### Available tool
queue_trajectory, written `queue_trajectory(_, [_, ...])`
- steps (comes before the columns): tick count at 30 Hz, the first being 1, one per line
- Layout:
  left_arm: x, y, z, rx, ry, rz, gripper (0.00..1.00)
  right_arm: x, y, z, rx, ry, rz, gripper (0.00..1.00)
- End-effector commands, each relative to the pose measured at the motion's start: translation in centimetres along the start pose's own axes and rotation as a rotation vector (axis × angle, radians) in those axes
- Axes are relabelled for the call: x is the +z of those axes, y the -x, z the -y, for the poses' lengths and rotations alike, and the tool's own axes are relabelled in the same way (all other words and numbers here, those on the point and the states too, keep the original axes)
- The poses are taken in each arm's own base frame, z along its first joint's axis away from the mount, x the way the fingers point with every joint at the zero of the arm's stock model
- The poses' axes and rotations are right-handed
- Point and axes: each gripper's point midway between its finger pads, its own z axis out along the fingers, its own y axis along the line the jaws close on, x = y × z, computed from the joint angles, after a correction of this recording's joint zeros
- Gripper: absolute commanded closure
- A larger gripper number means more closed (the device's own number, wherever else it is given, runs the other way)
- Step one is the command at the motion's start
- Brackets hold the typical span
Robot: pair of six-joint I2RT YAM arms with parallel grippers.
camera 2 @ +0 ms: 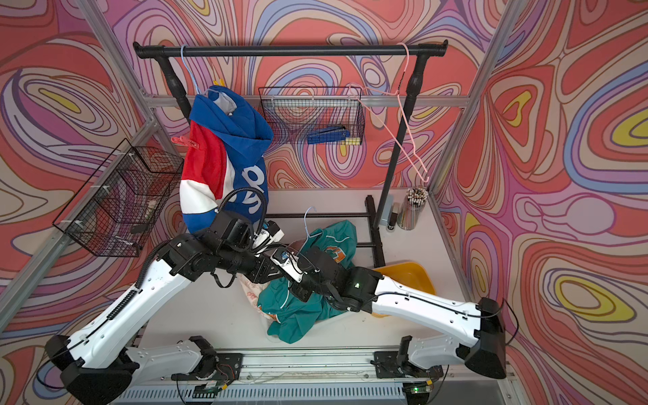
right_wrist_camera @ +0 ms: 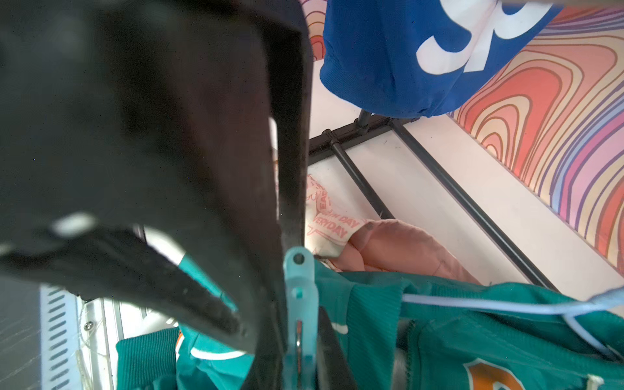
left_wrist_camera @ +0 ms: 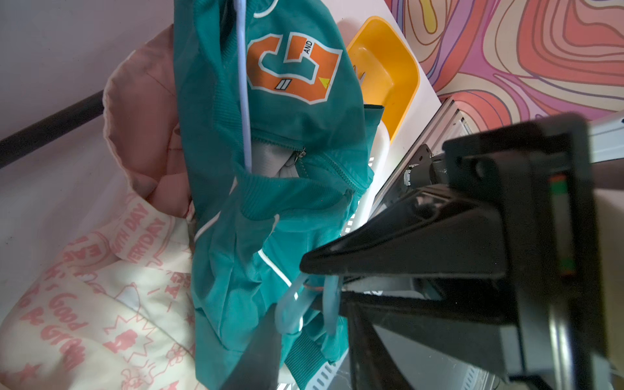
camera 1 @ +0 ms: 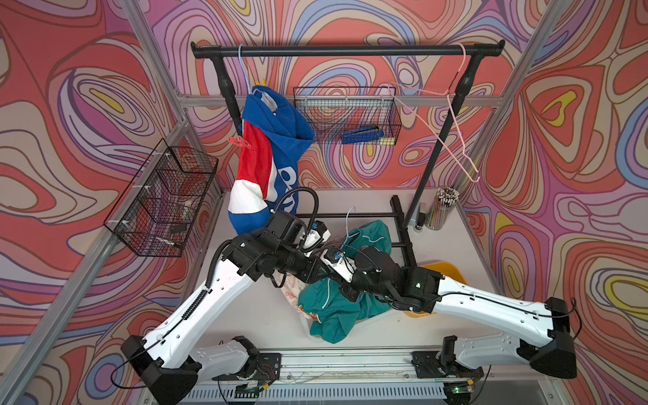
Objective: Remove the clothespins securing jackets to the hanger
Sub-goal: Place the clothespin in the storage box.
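1. The teal jacket (camera 1: 336, 312) is seen in a heap in a white basket on the table (camera 1: 263, 315), with a light blue hanger (left_wrist_camera: 243, 101) poking out of its neck.
2. The pink-and-cream jacket (left_wrist_camera: 101, 304) is tucked partly under the teal jacket.
3. Both arms are stretched over this heap, and their tips meet close together.
4. A light blue clothespin (right_wrist_camera: 300, 297) is pinched between the dark fingers of the right gripper (right_wrist_camera: 297, 337).
5. Whether this clothespin bites the cloth of the teal jacket cannot be told.
6. The jaws of the left gripper (left_wrist_camera: 322, 282) are parted, with a gap between them. The light blue clothespin is just at their tips, but it is not squeezed by them.
7. The blue-red-white jacket (camera 1: 277, 140) is hung from the black rail (camera 1: 350, 51) at the back.
8. A red-orange clothespin (camera 1: 239, 142) is clipped on its red shoulder, and a yellow clothespin (camera 1: 260, 82) is clipped at its top.
9. A pink hanger (camera 1: 452, 133) is hung at the other end of the rail.
10. A yellow tray (left_wrist_camera: 381, 74) is set on the table beside the teal jacket.
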Motion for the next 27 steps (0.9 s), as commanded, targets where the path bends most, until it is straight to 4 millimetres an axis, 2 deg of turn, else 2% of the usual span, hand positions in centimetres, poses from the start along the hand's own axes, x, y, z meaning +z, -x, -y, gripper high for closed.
queue_trajectory(1, [-0.5, -0.1, 1.4, 0.004, -0.056, -0.002, 0.48, -0.1, 0.8, 0.1, 0.001, -0.015, 0.034, 1.0])
queue_trajectory(4, [-1.8, 0.8, 1.0, 0.009, -0.002, 0.066, 0.31, -0.6, 0.6, 1.0, 0.043, -0.064, 0.053, 1.0])
queue_trajectory(6, [-2.8, 1.2, 0.8, 0.019, 0.032, 0.122, 0.21, -1.3, 0.2, 2.6, 0.08, -0.154, 0.061, 1.0])
queue_trajectory(8, [-3.7, 1.3, 0.3, 0.027, 0.069, 0.176, 0.11, -2.3, -0.4, 5.0, 0.139, -0.269, 0.066, 1.0])
queue_trajectory(10, [-4.0, 1.0, -0.3, 0.03, 0.101, 0.199, 0.09, -3.8, -1.7, 8.5, 0.243, -0.399, 0.051, 1.0])
queue_trajectory(12, [-3.6, 0.4, -1.0, 0.025, 0.126, 0.195, 0.09, -5.7, -4.6, 13.1, 0.417, -0.532, 0.028, 1.0])
queue_trajectory(14, [-3.0, -0.2, -1.6, 0.018, 0.135, 0.179, 0.1, -8.0, -9.3, 17.7, 0.647, -0.628, 0.004, 1.0])
queue_trajectory(17, [-2.2, -0.5, -1.8, 0.008, 0.122, 0.176, 0.12, -10.6, -16.6, 21.5, 0.923, -0.723, -0.048, 1.0])
queue_trajectory(20, [-1.6, -0.7, -2.3, 0.001, 0.132, 0.175, 0.12, -11.9, -23.1, 22.7, 1.134, -0.79, -0.111, 1.0])
queue_trajectory(22, [-1.2, -0.9, -2.5, 0.0, 0.134, 0.162, 0.12, -12.5, -26.5, 22.9, 1.257, -0.813, -0.122, 1.0])
queue_trajectory(25, [-0.9, -1.2, -2.6, 0.0, 0.13, 0.154, 0.12, -13.0, -30.3, 23.0, 1.407, -0.841, -0.118, 1.0])
queue_trajectory(27, [-0.8, -1.3, -2.7, 0.0, 0.13, 0.153, 0.12, -13.1, -31.8, 23.0, 1.466, -0.861, -0.125, 1.0])
